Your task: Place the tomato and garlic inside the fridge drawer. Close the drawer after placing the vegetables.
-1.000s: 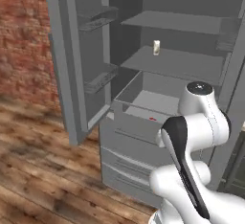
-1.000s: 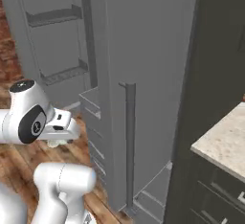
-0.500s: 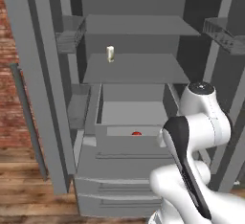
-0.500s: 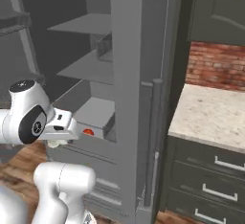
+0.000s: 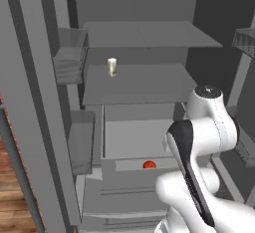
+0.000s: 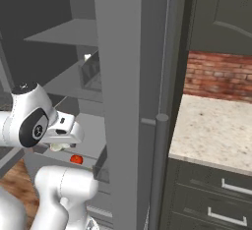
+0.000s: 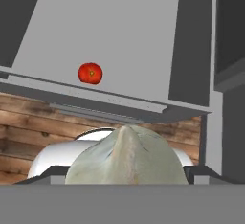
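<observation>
Left base view: one tomato (image 5: pixel 149 165) lies at the front of the pulled-out fridge drawer (image 5: pixel 129 137); one small carton (image 5: pixel 112 67) stands on the shelf above.

Right base view: the gripper (image 6: pixel 60 146) carries one garlic (image 6: pixel 59 147) above the drawer, beside the tomato.

Hand view: fingers clamp the garlic, tomato beyond in the drawer.

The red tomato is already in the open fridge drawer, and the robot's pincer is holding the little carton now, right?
Not quite. The tomato does lie in the open fridge drawer, but the pincer is holding the garlic, not the carton; the hand view shows the whitish bulb right at the fingertips. The little carton stands on a fridge shelf in the left base view.
</observation>
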Controlling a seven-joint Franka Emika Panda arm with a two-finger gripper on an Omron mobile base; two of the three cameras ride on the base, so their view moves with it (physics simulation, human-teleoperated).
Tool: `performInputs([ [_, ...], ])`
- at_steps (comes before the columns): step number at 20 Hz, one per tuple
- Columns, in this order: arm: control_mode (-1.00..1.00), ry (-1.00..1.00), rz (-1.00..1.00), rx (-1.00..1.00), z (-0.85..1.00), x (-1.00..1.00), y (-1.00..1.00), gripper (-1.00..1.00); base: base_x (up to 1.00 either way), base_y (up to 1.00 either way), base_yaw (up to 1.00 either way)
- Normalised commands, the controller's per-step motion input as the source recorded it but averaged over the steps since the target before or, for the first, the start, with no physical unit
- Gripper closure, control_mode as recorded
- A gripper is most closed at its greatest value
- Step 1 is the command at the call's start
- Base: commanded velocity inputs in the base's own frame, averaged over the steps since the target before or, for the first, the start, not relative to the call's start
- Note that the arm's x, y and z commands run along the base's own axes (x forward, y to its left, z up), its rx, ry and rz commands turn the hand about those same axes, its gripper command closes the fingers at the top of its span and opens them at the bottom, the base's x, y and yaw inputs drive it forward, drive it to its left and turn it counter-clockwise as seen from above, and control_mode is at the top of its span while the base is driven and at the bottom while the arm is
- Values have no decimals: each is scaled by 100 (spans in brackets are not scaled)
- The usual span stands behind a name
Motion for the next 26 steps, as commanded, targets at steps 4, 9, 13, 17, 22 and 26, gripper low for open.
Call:
performInputs([
  [4,100,0,0,0,0,0,0,100,8,2,1],
  [9,-100,0,0,0,0,75,21,100,12,3,0],
  [13,-100,2,0,0,-18,100,29,100,0,0,0],
  [17,-100,13,0,0,-64,97,26,100,0,0,0],
  [22,-100,4,0,0,-83,51,26,100,0,0,0],
  [26,-100,0,0,0,-50,34,1,100,0,0,0],
])
